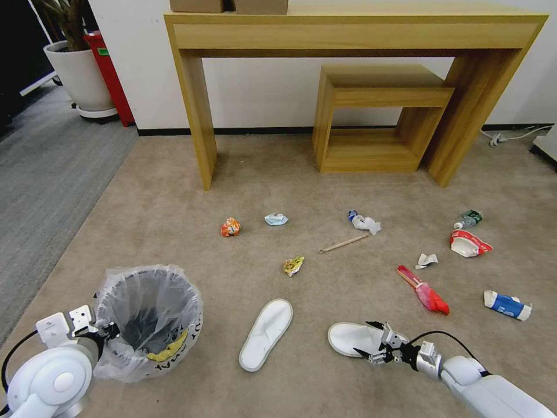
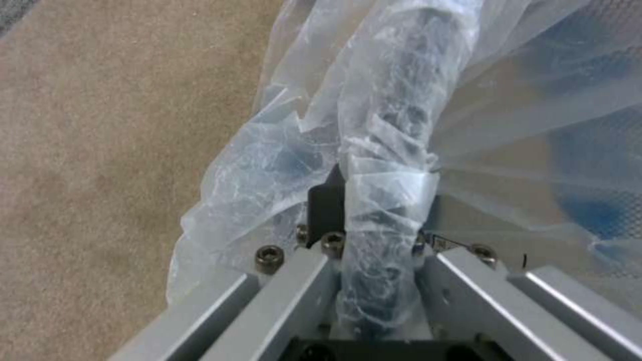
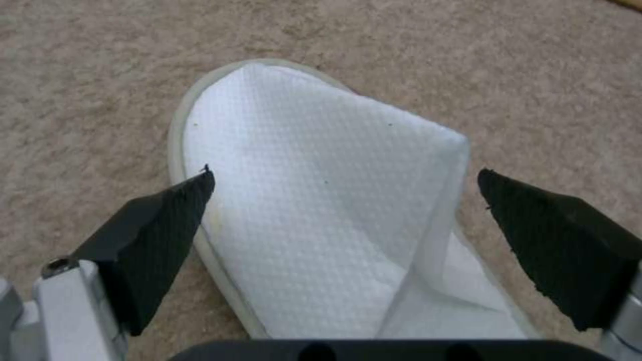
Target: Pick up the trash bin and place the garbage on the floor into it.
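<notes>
Small round black trash bin with crinkly white bag liner [image 1: 148,319] at 8 o'clock on beige carpet floor [image 1: 174,220]; rim pinched by left gripper [image 2: 381,220], fingers closed on it. Right gripper [image 3: 341,210] at 5 o'clock, fingers wide apart, straddling white slipper [image 3: 321,200], nothing held. Step judged: slipper grasp; closing needed next.

Left arm: low at the robot's left, elbow bent; left gripper [image 1: 107,332] clamped on the trash bin [image 1: 148,319] rim; right arm: reaching forward, low; right gripper [image 3: 344,200] spread wide, straddling a white slipper [image 3: 321,200].
</notes>
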Controlling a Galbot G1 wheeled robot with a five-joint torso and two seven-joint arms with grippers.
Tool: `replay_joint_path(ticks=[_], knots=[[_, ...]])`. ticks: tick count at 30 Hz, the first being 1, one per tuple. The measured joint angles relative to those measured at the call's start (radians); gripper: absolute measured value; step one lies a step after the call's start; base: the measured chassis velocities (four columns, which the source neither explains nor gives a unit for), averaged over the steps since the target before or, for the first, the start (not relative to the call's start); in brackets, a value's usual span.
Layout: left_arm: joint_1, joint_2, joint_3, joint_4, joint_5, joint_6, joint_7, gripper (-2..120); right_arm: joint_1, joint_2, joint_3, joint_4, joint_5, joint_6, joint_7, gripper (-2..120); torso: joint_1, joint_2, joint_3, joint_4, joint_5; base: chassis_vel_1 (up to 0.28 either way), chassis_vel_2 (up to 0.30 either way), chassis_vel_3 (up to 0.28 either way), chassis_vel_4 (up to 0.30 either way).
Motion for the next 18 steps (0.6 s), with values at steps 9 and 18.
replay_joint_path(ticks=[9,18], knots=[[0.003,-0.001,-0.001,-0.005,0.004,0.000,0.001,0,-0.007,0.012,0.006,-0.004,0.000,0.005,0.001,100,0.000,0.000,0.000,0.0000,0.0000,0.000,0.000,0.000,0.000],[0.004,0.003,-0.006,-0.010,0.004,0.000,0.000,0,0.004,0.015,0.002,-0.006,0.008,0.013,0.002,67,0.000,0.000,0.000,0.0000,-0.0001,0.000,0.000,0.000,0.000]])
